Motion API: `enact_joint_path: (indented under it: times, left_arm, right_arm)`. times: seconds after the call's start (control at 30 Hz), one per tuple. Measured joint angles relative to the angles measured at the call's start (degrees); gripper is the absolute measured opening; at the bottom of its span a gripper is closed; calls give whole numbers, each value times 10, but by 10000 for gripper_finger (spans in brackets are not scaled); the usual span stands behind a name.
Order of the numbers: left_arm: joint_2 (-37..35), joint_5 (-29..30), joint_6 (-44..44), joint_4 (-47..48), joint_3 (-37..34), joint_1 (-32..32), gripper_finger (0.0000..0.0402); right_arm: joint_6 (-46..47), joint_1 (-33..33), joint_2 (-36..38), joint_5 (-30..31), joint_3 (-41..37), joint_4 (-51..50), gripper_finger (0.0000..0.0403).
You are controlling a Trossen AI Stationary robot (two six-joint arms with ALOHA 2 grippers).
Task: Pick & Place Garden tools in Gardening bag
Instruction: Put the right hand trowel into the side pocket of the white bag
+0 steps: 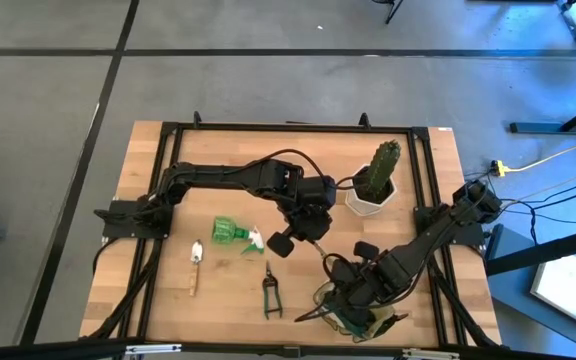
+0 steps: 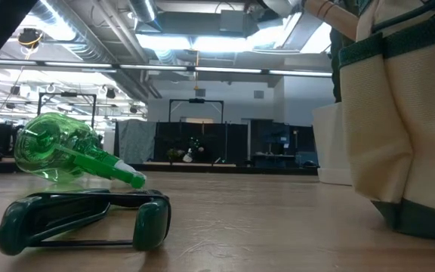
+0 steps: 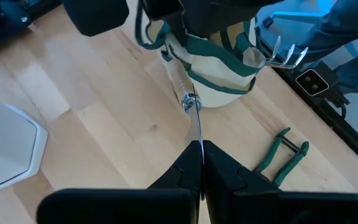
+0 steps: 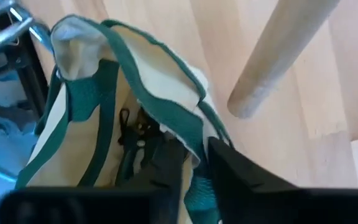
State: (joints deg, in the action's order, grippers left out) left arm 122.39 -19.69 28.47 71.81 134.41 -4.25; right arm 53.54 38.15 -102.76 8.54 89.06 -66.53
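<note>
A: How far along is the robot?

B: Partway, by the look of it. The bag (image 1: 353,310) stands at the near edge of the table (image 1: 158,290), and the right wrist view shows something dark already inside it — probably shears. A small rake hangs at the bag's rim. Outside it lie the spray bottle (image 1: 230,232), a trowel (image 1: 195,262) and green-handled shears (image 1: 271,292), all well apart from the bag.

A: And the arms?

B: The left gripper (image 3: 199,163) is clamped on the blade of a second trowel (image 3: 191,118), whose wooden handle points toward the bag's mouth. The right gripper (image 4: 188,165) pinches the bag's green-trimmed rim, seemingly holding it open — fabric sits between its fingers.

A: So what remains?

B: That trowel has yet to go in, then the three loose tools.

A: The setting?

B: Pale wood planks with a black frame around them, a cactus (image 1: 382,168) in a white pot at the far side. Beyond — a big hall with ceiling lights, ducts and dark racks.
</note>
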Motion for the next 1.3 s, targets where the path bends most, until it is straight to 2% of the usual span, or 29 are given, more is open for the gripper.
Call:
enact_joint_path:
  times: [0.1, 0.17, 1.3]
  left_arm:
    - [0, -10, 0, 0, 0, 0, 1]
    - [0, -18, 2, -1, 0, 0, 1]
    - [26, -22, 19, -40, -1, -44, 1]
  right_arm:
    - [0, 0, 0, -13, 0, -1, 19]
    - [0, 0, 0, -17, 0, -1, 7]
    - [41, 21, 0, -40, -1, 44, 2]
